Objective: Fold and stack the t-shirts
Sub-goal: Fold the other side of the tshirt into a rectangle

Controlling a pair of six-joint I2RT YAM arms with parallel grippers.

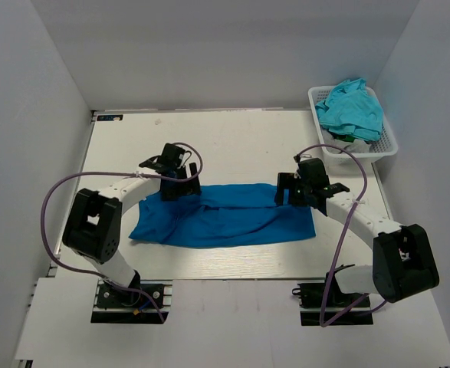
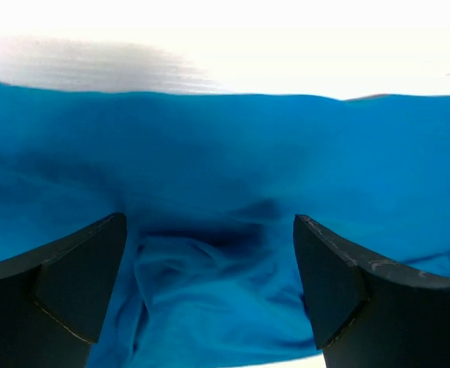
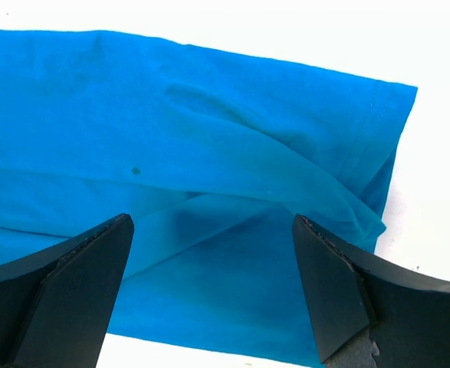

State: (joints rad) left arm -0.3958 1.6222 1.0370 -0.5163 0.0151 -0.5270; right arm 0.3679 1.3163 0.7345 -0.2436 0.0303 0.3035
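A royal blue t-shirt (image 1: 225, 216) lies across the middle of the table as a long folded band. My left gripper (image 1: 175, 186) hovers over its left end, jaws wide open with only rumpled blue cloth (image 2: 209, 261) showing between the fingers (image 2: 64, 291). Over the band's right end my right gripper (image 1: 292, 192) is also open, nothing between its fingers (image 3: 347, 291), with the blue shirt (image 3: 209, 169) and its hemmed edge below. Lighter turquoise t-shirts (image 1: 353, 107) are heaped in the basket at the back right.
The white lattice basket (image 1: 385, 146) stands at the table's back right corner against the right wall. Grey walls enclose the table (image 1: 240, 138) on the left, back and right. Purple cables loop from both arms.
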